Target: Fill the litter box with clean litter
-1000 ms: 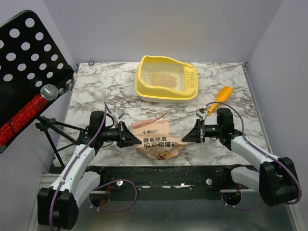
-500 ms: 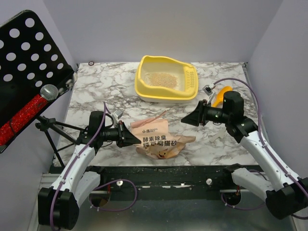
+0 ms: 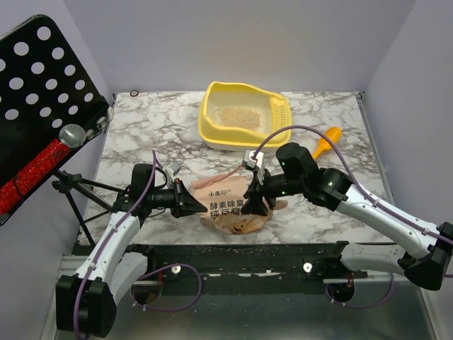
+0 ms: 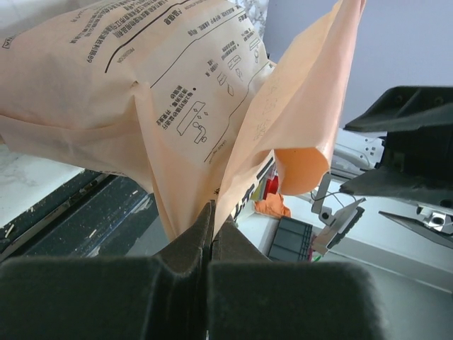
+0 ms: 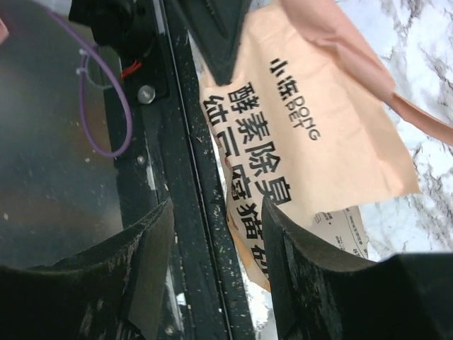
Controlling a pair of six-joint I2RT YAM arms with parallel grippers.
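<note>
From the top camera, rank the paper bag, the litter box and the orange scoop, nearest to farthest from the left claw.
1. Paper bag, pinched in the left claw.
2. Litter box, beyond it, mid-table.
3. Orange scoop, far right.

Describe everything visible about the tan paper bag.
The paper bag is tan and crumpled, printed with dark Chinese characters and small diagrams. It lies at the near edge of the table. The left gripper is shut on a fold at its left side. The right gripper hangs open over its right side; contact cannot be told.
</note>
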